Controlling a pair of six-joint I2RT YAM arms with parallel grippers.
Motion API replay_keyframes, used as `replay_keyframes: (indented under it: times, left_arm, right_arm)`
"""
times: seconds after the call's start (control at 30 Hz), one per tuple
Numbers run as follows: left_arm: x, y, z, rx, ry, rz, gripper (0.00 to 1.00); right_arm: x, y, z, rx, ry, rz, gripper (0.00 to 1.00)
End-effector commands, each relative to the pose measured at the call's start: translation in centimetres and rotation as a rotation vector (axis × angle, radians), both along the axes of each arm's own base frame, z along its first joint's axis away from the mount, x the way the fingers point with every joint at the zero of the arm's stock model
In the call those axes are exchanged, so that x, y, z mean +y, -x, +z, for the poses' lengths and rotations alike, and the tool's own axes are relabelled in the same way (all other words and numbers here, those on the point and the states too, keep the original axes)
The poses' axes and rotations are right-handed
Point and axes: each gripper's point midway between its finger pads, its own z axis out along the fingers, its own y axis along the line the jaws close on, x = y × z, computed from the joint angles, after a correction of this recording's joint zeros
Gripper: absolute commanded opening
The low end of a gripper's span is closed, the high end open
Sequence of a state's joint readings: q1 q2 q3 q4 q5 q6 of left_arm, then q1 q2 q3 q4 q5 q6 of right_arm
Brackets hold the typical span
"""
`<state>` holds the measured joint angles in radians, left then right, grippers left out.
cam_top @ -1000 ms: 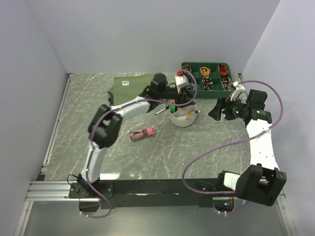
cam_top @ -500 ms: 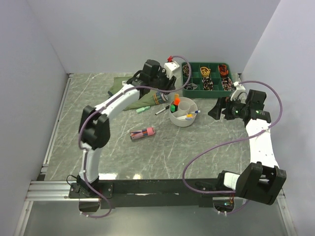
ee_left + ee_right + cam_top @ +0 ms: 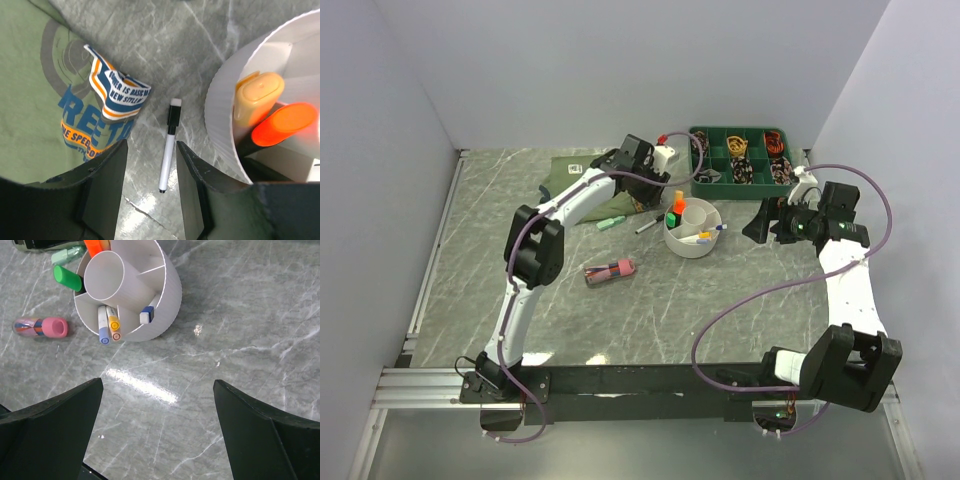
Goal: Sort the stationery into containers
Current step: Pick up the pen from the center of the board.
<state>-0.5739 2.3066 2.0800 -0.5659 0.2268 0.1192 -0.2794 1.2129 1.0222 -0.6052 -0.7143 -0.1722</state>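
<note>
The white round tub [image 3: 692, 232] with dividers stands mid-table and holds orange [image 3: 282, 122], yellow-orange [image 3: 257, 95] and green [image 3: 65, 277] highlighters and thin capped pens [image 3: 105, 327]. My left gripper [image 3: 645, 198] is open, just left of the tub. In the left wrist view its fingers [image 3: 151, 165] straddle a thin white pen with a black cap [image 3: 168, 150] that lies on the table, without touching it. A pale green highlighter [image 3: 611, 222] and a pink-capped clear tube of coloured sticks lie loose. My right gripper [image 3: 757, 225] is wide open and empty [image 3: 157, 384], right of the tub.
The folded olive-green shirt [image 3: 582, 180] lies at the back left, its printed side close to the left fingers [image 3: 40, 100]. The dark green compartment tray [image 3: 740, 155] stands at the back right, behind the tub.
My left gripper has left the top of the tub, where an orange highlighter now stands, swung back, and come down over the thin pen. The right arm has not moved.
</note>
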Motion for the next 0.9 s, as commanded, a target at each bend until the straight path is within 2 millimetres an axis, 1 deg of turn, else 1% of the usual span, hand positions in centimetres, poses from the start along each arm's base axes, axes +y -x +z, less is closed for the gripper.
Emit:
replay_keyframes:
  times: [0.0,0.03,0.07,0.2,0.3,0.33,0.57,0.63,0.77,0.8,0.83,0.87]
  left_arm:
    - [-0.1,-0.2,0.4,-0.016,-0.019,-0.003,0.5]
    - [-0.1,-0.3,0.2,-0.015,-0.022,-0.005,0.5]
    - [-0.1,-0.2,-0.4,-0.008,-0.032,-0.007,0.5]
    - [-0.1,-0.2,-1.2,-0.002,-0.047,-0.014,0.5]
    - [-0.2,0.0,-2.1,0.011,-0.056,-0.024,0.47]
    - [-0.3,0.2,-2.1,0.018,-0.061,-0.031,0.47]
    - [-0.5,0.8,-4.0,0.043,-0.111,-0.053,0.46]
    - [-0.7,0.7,-4.0,0.047,-0.11,-0.054,0.47]
    - [-1.0,0.6,-5.0,0.064,-0.122,-0.052,0.47]
    - [-1.3,0.6,-4.8,0.061,-0.12,-0.053,0.47]
    - [-1.5,0.7,-5.5,0.074,-0.129,-0.056,0.47]
    - [-1.4,0.9,-5.9,0.087,-0.136,-0.054,0.47]
  right_arm:
    - [-0.6,-1.2,1.7,-0.054,0.013,-0.014,1.0]
    - [-0.6,-1.3,1.8,-0.056,0.014,-0.016,1.0]
    - [-0.6,-1.3,1.8,-0.055,0.014,-0.016,1.0]
    - [-0.7,-1.3,1.6,-0.049,0.018,-0.018,1.0]
    - [-0.7,-1.2,1.5,-0.044,0.018,-0.016,1.0]
    - [-0.8,-1.2,1.5,-0.044,0.019,-0.018,1.0]
    - [-0.8,-1.2,1.4,-0.045,0.021,-0.021,1.0]
    - [-0.8,-1.3,1.4,-0.046,0.023,-0.022,1.0]
    - [-0.8,-1.3,1.2,-0.043,0.021,-0.024,1.0]
    - [-0.8,-1.3,1.2,-0.043,0.021,-0.023,1.0]
    - [-0.8,-1.3,1.3,-0.046,0.022,-0.024,1.0]
    - [-0.9,-1.3,1.2,-0.043,0.024,-0.026,1.0]
